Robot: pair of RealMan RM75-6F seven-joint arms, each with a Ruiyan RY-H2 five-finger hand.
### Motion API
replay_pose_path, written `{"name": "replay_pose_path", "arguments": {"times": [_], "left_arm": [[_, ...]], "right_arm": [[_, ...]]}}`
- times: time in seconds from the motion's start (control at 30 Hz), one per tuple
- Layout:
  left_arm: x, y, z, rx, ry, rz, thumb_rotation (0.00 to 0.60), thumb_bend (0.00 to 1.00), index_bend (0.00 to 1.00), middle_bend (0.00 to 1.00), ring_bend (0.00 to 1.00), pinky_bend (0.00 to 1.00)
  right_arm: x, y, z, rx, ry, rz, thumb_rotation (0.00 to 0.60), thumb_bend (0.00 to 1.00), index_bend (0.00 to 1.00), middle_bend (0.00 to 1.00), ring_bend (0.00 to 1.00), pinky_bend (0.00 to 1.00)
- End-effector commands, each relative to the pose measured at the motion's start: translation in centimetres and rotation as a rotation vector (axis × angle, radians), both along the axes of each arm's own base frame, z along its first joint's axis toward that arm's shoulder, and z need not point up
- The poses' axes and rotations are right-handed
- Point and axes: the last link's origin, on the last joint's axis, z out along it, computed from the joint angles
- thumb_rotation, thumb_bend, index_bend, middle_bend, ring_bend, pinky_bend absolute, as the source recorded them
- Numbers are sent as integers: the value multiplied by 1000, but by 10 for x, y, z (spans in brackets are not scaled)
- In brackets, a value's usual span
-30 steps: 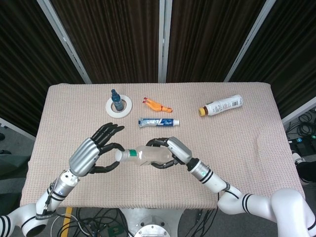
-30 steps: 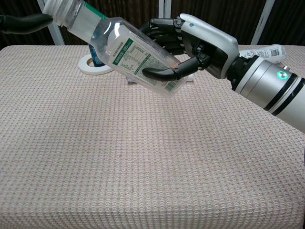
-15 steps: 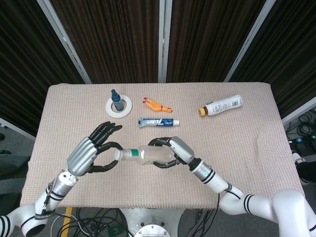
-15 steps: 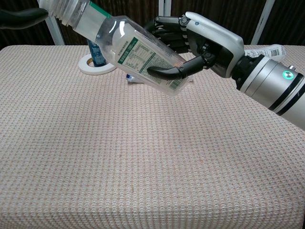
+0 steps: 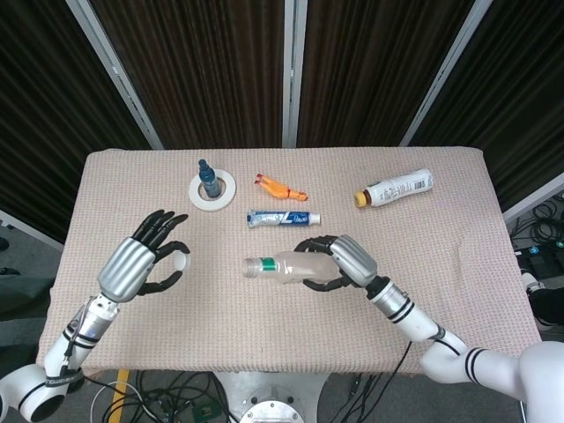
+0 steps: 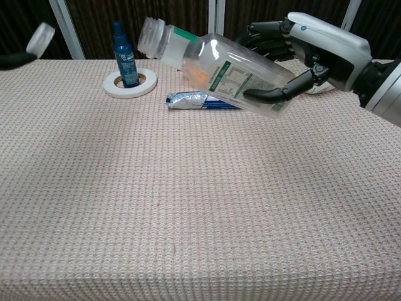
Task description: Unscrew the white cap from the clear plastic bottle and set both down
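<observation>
My right hand (image 5: 339, 262) (image 6: 319, 53) grips the clear plastic bottle (image 5: 286, 266) (image 6: 216, 72) around its lower body, holding it tilted above the table with its bare neck toward the left. The white cap (image 5: 181, 262) (image 6: 40, 39) is off the bottle, pinched between the fingertips of my left hand (image 5: 134, 267), which hangs over the table's left side, well apart from the bottle. In the chest view only a dark fingertip (image 6: 12, 60) of that hand shows at the left edge.
A small blue bottle (image 5: 206, 179) (image 6: 126, 54) stands inside a white tape ring (image 5: 212, 189) (image 6: 130, 83) at the back left. A toothpaste tube (image 5: 282, 218) (image 6: 200, 100) and an orange toy (image 5: 279, 189) lie mid-table. A white bottle (image 5: 395, 189) lies at the back right.
The cap has come off the bottle. My left hand has carried it away to the left, while my right hand has moved the bottle to the right.
</observation>
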Motion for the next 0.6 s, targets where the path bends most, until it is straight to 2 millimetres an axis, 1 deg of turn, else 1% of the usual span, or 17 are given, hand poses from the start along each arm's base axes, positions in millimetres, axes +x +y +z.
{"name": "replay_pose_path", "arguments": {"times": [0.03, 0.2, 0.23, 0.33, 0.4, 0.47, 0.5, 0.53, 0.57, 0.6], "left_arm": [[-27, 7, -25, -36, 169, 92, 600, 324, 451, 61, 0, 0], [-41, 14, -55, -75, 350, 139, 600, 326, 425, 61, 0, 0], [-42, 14, -61, -97, 365, 151, 600, 325, 414, 61, 0, 0], [-44, 15, -74, -144, 374, 176, 600, 325, 377, 61, 0, 0], [-43, 16, -78, -159, 369, 181, 600, 324, 327, 61, 0, 0], [-41, 15, -80, -176, 353, 189, 600, 320, 257, 61, 0, 0], [-40, 16, -79, -178, 342, 193, 600, 300, 231, 60, 0, 0], [-39, 16, -76, -168, 325, 195, 600, 259, 203, 60, 0, 0], [-38, 17, -73, -155, 308, 198, 600, 209, 185, 60, 0, 0], [-38, 17, -70, -139, 289, 201, 600, 183, 178, 60, 0, 0]], "right_arm": [[-15, -1, 17, -64, 75, -17, 600, 409, 709, 575, 447, 545], [-19, 1, 32, -112, 98, -31, 600, 409, 708, 575, 447, 545], [-21, 1, 35, -118, 108, -37, 600, 409, 708, 575, 447, 545], [-26, 3, 35, -119, 150, -50, 600, 409, 707, 575, 446, 545], [-28, 4, 33, -109, 176, -58, 600, 409, 707, 575, 446, 545], [-30, 4, 30, -95, 212, -65, 600, 409, 706, 575, 445, 545], [-31, 4, 28, -92, 232, -67, 600, 409, 705, 575, 445, 544], [-32, 3, 25, -89, 263, -68, 600, 409, 705, 575, 444, 544], [-32, 2, 23, -83, 287, -69, 600, 409, 704, 575, 443, 543], [-33, 2, 20, -75, 309, -72, 600, 409, 703, 574, 443, 539]]}}
